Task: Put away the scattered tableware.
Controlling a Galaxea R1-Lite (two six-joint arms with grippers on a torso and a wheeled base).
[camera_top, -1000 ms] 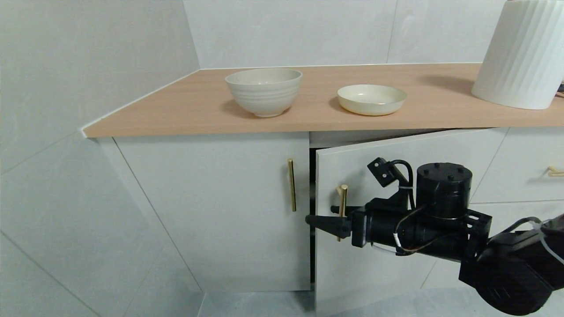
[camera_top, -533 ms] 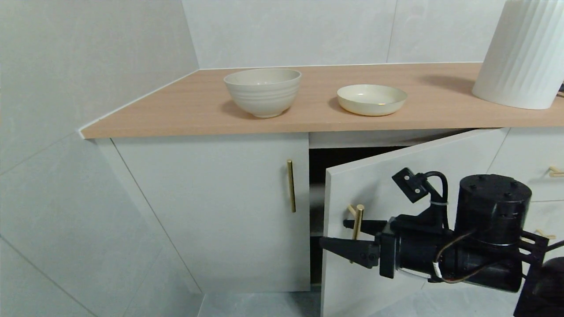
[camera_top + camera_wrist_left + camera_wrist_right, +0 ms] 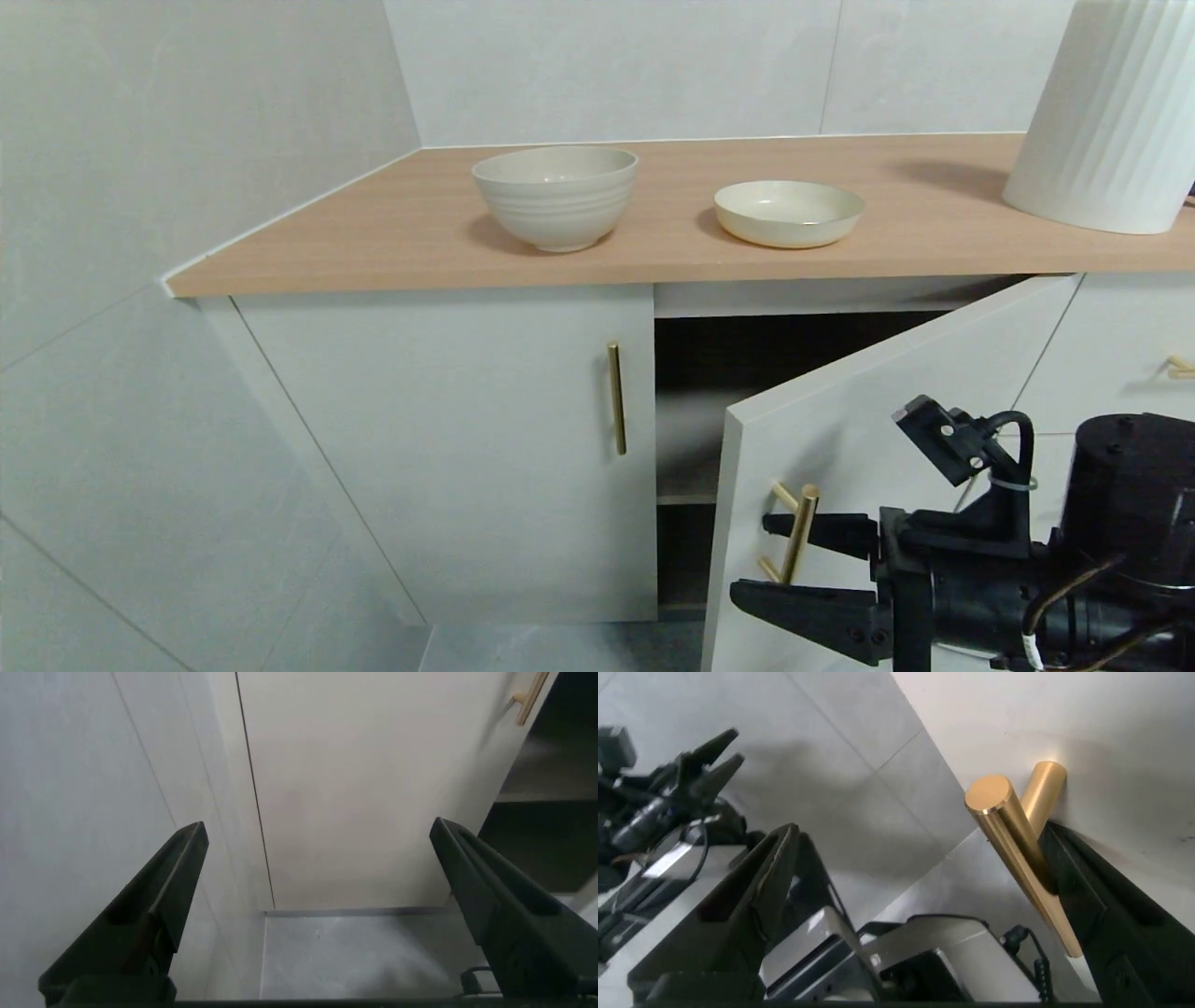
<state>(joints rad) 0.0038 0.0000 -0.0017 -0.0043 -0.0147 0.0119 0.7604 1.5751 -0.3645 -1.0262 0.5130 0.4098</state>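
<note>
A ribbed cream bowl (image 3: 555, 196) and a shallow cream plate (image 3: 789, 213) stand on the wooden countertop (image 3: 373, 252). Below them, the right cabinet door (image 3: 868, 411) is swung partly open. My right gripper (image 3: 754, 558) is open, with one finger on each side of the door's gold handle (image 3: 798, 532). In the right wrist view the handle (image 3: 1018, 849) lies close to one finger (image 3: 1106, 915) of that gripper (image 3: 915, 835). My left gripper (image 3: 318, 831) is open and holds nothing, low in front of the shut left door (image 3: 374, 784).
A tall white ribbed container (image 3: 1111, 112) stands at the counter's right end. The left door's gold handle (image 3: 616, 397) is beside the opening. A shelf (image 3: 686, 457) shows inside the dark cabinet. Tiled wall borders the left side. Another gold handle (image 3: 1178, 366) sits far right.
The right cabinet door has swung farther open, and my right gripper has moved right and toward me with the handle between its fingers. The shelf inside has come into sight.
</note>
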